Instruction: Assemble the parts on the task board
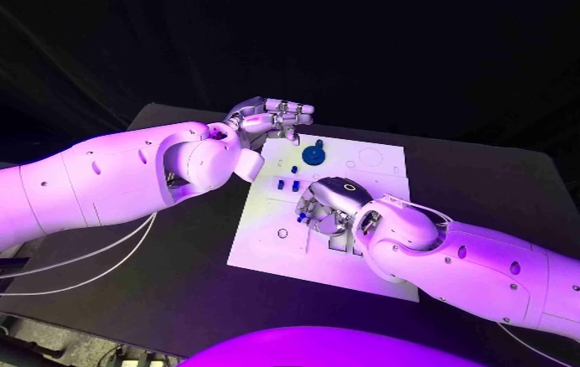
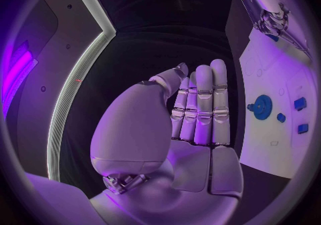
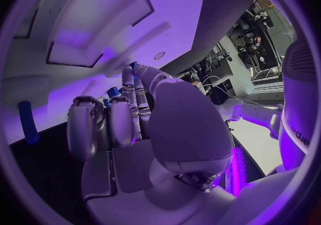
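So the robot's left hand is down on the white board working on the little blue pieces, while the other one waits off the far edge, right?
Not quite: it is the right hand down on the task board among the blue parts, as the head view shows. The left hand waits at the far edge.

A black table lay under everything, its dark top reaching from 6 o'clock out to 9 and 3 o'clock. Thin white cables trailed across it at about 8 o'clock, running off toward the edge there.
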